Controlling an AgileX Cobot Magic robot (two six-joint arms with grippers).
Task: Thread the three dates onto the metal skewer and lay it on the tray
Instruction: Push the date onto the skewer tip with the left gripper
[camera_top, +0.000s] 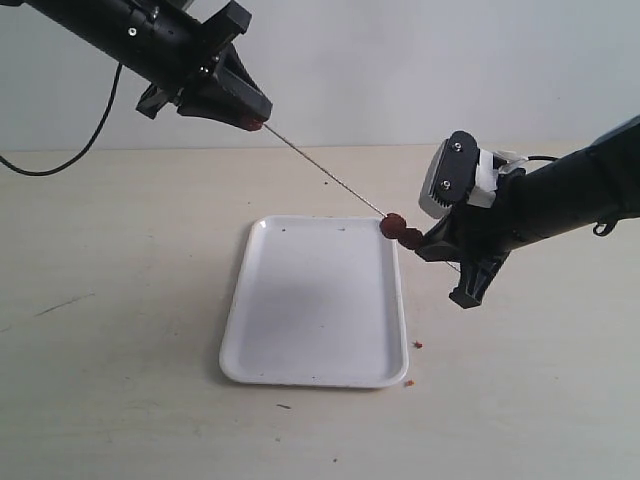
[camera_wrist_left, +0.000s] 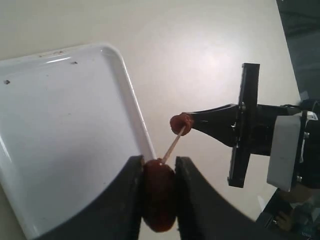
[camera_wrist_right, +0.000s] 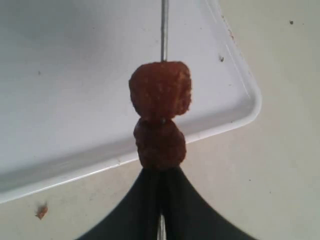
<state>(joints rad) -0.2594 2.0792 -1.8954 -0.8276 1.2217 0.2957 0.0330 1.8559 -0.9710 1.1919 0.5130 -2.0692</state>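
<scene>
The point of the metal skewer (camera_top: 325, 178) is hidden where it meets the third date (camera_wrist_left: 159, 197), so we cannot tell how deep it goes in. Its other end disappears between the fingers of the right gripper (camera_wrist_right: 160, 175). The left gripper (camera_top: 252, 114) hangs high above the table (camera_top: 120, 350), with its jaws clamped on this third date. The right gripper has its jaws pressed together on the skewer; a thin pale line between them is probably the rod itself. Just beyond its tips sits the first date (camera_wrist_right: 160, 142), and the second date (camera_wrist_right: 160, 90) touches it, both on the rod. From there the skewer slopes up to the left gripper. Below the two threaded dates lies the right edge of the white tray (camera_top: 300, 370). A few brown crumbs (camera_top: 417, 344) lie on the table beside the tray's near right corner
</scene>
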